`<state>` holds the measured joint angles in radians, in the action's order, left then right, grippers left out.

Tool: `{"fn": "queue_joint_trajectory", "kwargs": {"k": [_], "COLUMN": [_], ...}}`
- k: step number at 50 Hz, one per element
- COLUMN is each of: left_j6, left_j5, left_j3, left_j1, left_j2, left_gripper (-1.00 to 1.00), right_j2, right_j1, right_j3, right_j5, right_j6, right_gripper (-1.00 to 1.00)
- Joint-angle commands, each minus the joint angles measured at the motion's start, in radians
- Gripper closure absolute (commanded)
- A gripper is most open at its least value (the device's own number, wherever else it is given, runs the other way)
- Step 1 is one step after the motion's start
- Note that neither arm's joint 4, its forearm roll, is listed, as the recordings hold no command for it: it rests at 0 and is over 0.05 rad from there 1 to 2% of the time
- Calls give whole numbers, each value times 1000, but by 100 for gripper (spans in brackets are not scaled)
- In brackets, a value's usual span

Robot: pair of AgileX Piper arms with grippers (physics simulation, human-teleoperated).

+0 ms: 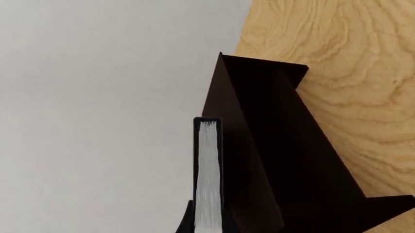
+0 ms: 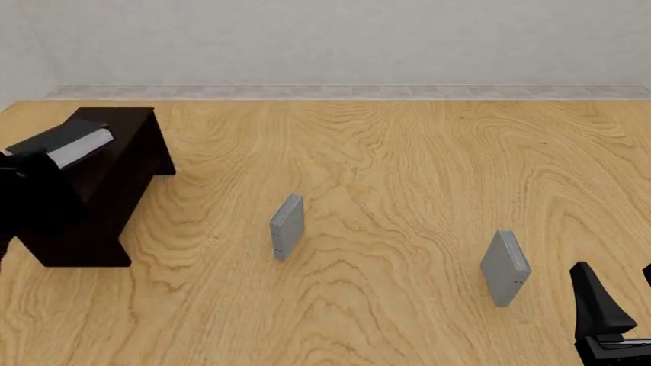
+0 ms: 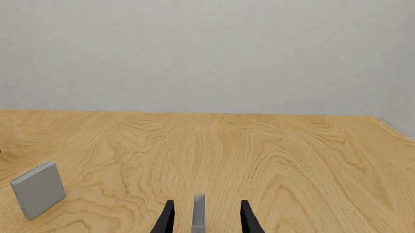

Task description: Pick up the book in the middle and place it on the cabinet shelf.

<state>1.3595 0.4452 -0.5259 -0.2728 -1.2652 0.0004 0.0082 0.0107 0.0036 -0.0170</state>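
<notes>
While the book hangs tilted over the near end of the cabinet shelf, its white page edges face down and to the right in the front view. The left gripper is closed on its covers, only just visible at the frame edge in the left wrist view. The cabinet stands at the table's far left. Wide bare wood separates it from a grey book standing mid-table and another grey book further right. The right gripper is open, its fingers flanking that second book without touching it.
</notes>
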Motion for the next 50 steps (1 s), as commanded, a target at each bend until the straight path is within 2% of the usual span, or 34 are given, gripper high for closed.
{"fn": "queue_joint_trajectory", "kwargs": {"k": [1,3,4,12,22,26,36,40,44,47,50], "left_j6": [-19,-34,-34,-64,-100,-140,-214,-252,-261,-301,-302], "left_j5": [-39,-50,-44,-71,-159,-281,-420,-498,-555,-618,-670], "left_j3": [0,-11,0,29,-6,-17,-50,-102,-132,-172,-173], "left_j1": [-2,-5,-2,8,8,38,59,72,89,98,103], "left_j2": [1,4,1,39,76,126,174,204,240,251,262], "left_gripper": [100,100,-100,-100,-100,-100,-100,-100,-100,-100,-100], "right_j2": [0,0,0,0,0,0,0,0,0,0,0], "right_j1": [0,0,0,0,0,0,0,0,0,0,0], "right_j3": [0,0,0,0,0,0,0,0,0,0,0], "right_j5": [0,0,0,0,0,0,0,0,0,0,0], "right_j6": [0,0,0,0,0,0,0,0,0,0,0], "right_gripper": [-100,-100,-100,-100,-100,-100,-100,-100,-100,-100,-100]}}
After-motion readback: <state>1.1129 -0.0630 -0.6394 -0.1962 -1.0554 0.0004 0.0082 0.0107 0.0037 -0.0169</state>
